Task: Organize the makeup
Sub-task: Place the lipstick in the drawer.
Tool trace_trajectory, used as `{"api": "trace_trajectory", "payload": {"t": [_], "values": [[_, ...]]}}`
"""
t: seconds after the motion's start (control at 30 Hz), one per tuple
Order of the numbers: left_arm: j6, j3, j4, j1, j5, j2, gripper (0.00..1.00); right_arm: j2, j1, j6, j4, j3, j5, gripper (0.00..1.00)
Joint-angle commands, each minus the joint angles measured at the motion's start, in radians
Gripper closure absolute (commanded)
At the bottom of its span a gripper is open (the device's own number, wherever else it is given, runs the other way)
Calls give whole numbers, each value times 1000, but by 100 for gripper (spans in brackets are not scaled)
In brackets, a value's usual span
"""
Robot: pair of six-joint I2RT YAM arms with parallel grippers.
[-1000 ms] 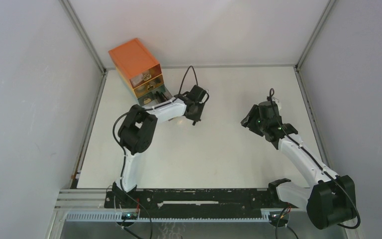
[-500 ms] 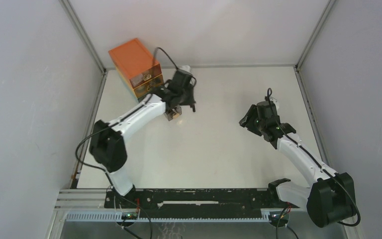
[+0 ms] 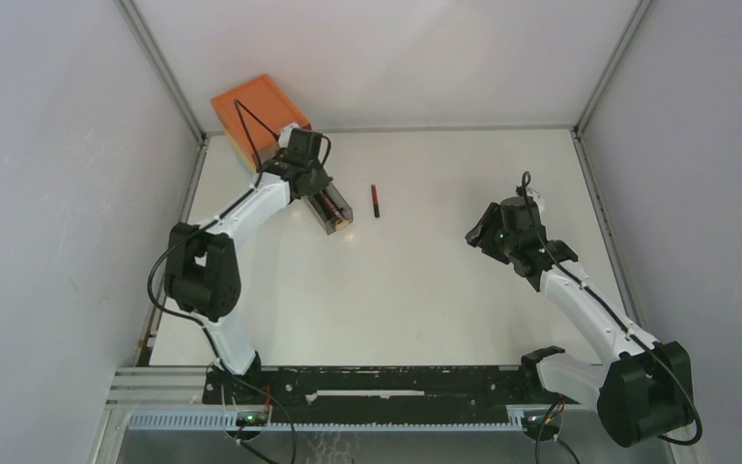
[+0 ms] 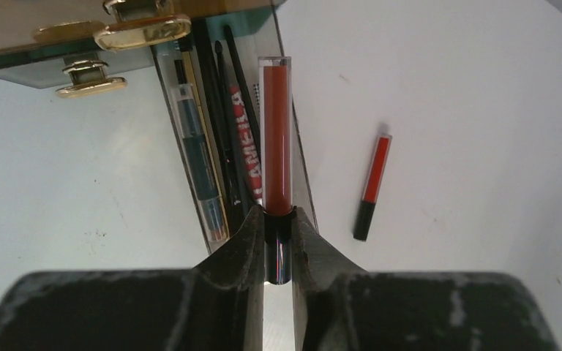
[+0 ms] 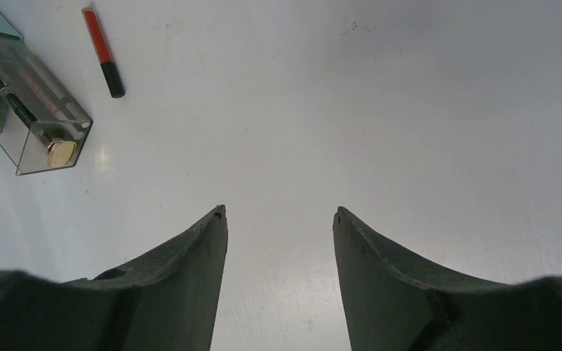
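2 tubes of red gloss show. The left gripper [image 4: 278, 219] is closed narrowly on the black cap of a clear red-filled tube [image 4: 276, 139]. It holds this tube lengthwise along the right side of the pulled-out clear drawer [image 3: 340, 215]. Whether the tube touches the drawer I cannot tell.

In the drawer lie a teal pencil [image 4: 199, 161], thin black brushes [image 4: 219, 124] and a red lettered pencil [image 4: 246, 150], all running the drawer's length, side by side. The drawer belongs to the orange box [image 3: 251, 106] at the far left corner of the tabletop [image 3: 444, 290]. Gold handles [image 4: 113, 33] of the drawers above it show at the top of the left wrist view.

The other tube, a red tube with a black cap [image 4: 373, 186], lies flat on the bare tabletop just right of the drawer, apart from it and at an angle to it.

The right gripper [image 5: 278, 213] hangs over bare tabletop on the right side, well apart from the drawer. Its jaws stand wide with nothing between them.
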Motion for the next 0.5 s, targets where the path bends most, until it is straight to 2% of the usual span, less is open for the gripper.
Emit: {"api": "trace_trajectory", "payload": {"t": [0.0,0.1,0.17,0.2,0.3,0.47], "values": [[-70,4,72,5,-83,28,96,-17,4,12,16,1,6,38],[-84,10,68,11,-99,44,87,-19,4,11,18,2,10,37],[-89,5,68,10,-98,43,64,-18,4,11,14,1,11,37],[-87,-2,74,11,-85,41,55,-18,3,13,12,1,12,37],[-47,-47,145,7,-35,22,47,-13,3,18,11,1,12,37],[40,-161,335,-44,9,-44,45,-12,5,6,26,2,14,37]]}}
